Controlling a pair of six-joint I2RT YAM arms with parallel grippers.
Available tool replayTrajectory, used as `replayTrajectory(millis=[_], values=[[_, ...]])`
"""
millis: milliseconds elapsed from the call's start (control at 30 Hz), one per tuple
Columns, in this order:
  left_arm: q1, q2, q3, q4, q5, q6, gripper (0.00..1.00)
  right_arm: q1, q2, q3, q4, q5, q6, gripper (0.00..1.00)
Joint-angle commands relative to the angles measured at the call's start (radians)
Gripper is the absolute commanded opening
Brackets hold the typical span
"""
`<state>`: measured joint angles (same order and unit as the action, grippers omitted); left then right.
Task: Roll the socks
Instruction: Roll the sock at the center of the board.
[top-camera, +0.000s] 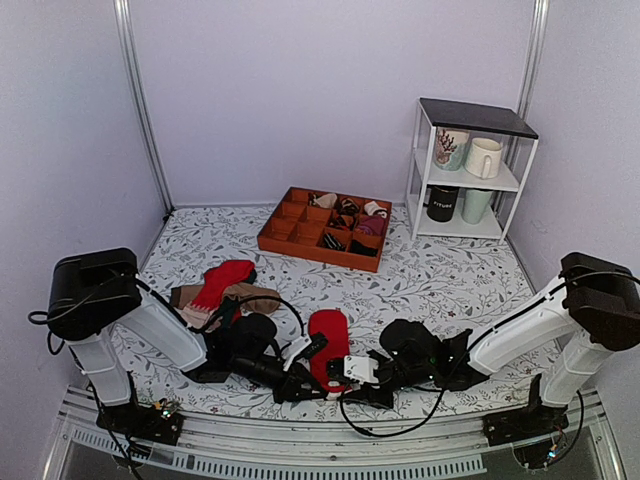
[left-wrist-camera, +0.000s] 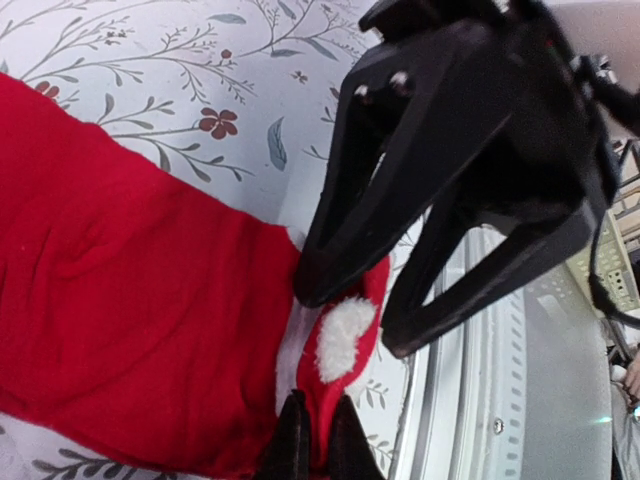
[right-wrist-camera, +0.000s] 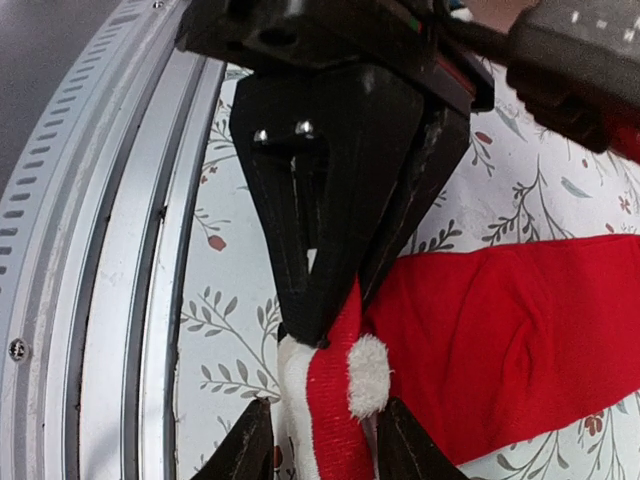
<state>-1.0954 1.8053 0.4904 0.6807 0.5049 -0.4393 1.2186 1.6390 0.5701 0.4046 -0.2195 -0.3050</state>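
The table (top-camera: 450, 285) carries the socks (top-camera: 331, 340) flat at lower centre of the top view, their long axis running up-frame. Both arms meet at the bottom end, about equally near. The left gripper (left-wrist-camera: 318, 445) pinches the cuff (right-wrist-camera: 325, 400). The right gripper (right-wrist-camera: 325, 445) straddles it, fingers spread. Rolling would likely run up-frame from there.
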Motion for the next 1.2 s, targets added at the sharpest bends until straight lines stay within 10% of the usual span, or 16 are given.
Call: replayTrajectory(millis=[0,633,1167], values=[[0.0,0.073,-0.064,-0.25,-0.018,-0.009,0.0,0.014,0.046,0.023,-0.012,-0.007,0.009,0.37],[0.005,0.098,-0.078,-0.227,-0.001,-0.011,0.0,0.042,-0.164,-0.077,0.01,0.061,-0.022,0.44],[0.009,0.106,-0.088,-0.215,0.001,-0.013,0.0,0.052,0.022,-0.006,0.022,0.075,-0.053,0.4]])
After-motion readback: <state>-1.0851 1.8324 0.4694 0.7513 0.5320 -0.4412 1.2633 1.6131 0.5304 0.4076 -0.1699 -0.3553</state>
